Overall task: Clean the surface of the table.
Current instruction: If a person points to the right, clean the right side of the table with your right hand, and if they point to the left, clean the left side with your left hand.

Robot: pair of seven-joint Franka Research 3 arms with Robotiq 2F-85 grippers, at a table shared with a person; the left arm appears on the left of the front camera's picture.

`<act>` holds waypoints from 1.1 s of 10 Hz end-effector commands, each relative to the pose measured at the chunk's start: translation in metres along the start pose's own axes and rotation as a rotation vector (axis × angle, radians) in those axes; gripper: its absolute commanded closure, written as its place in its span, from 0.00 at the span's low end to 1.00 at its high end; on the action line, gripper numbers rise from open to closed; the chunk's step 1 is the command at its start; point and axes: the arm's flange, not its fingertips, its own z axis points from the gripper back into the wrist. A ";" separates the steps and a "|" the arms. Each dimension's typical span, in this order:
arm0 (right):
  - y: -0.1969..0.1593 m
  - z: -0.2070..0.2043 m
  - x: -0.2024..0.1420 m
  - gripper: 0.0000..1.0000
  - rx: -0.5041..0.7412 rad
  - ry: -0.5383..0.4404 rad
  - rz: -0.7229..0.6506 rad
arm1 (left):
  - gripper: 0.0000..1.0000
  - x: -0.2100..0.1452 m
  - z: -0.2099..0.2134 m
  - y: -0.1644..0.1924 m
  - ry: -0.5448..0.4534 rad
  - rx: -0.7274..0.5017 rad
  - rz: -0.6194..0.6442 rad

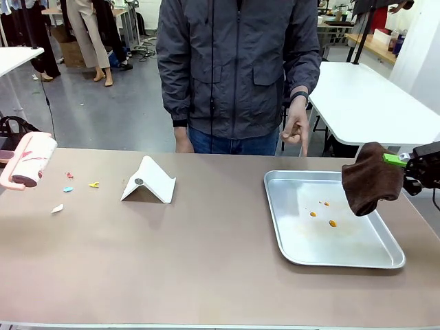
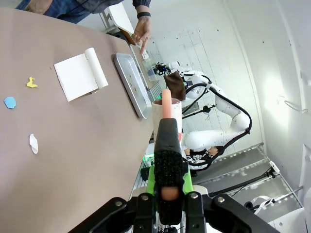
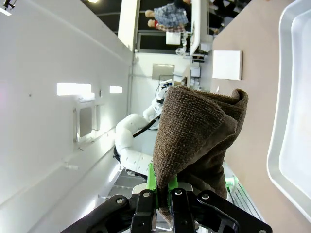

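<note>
In tray (image 1: 357, 242): orange crumbs (image 1: 332, 223); right gripper (image 3: 163, 188) clamps cloth (image 1: 370, 180), left gripper (image 2: 168, 175) clamps roller (image 1: 32, 159).

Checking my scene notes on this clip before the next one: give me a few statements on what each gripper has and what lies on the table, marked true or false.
1. The right gripper holds a brown cloth. True.
2. The silver tray is spotless. False: orange spots lie in it.
3. Small coloured scraps lie on the table, to the picture's left of the white folded stand in the front view. True.
4. The left gripper is open and empty. False: it is shut on a pink-handled lint roller.
</note>
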 end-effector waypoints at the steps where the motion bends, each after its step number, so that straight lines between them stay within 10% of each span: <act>1: 0.003 0.000 0.001 1.00 0.017 -0.009 0.008 | 1.00 -0.003 -0.004 -0.007 -0.005 -0.001 0.010; 3: 0.000 0.000 0.000 0.91 0.000 0.000 0.000 | 1.00 -0.003 -0.004 -0.007 -0.005 -0.001 0.010; 6: 0.016 -0.044 0.015 0.91 -0.589 0.072 0.196 | 1.00 -0.003 -0.004 -0.007 -0.005 -0.001 0.010; 11: 0.038 -0.081 0.042 0.91 -1.165 0.141 0.497 | 1.00 -0.003 -0.004 -0.007 -0.005 -0.001 0.010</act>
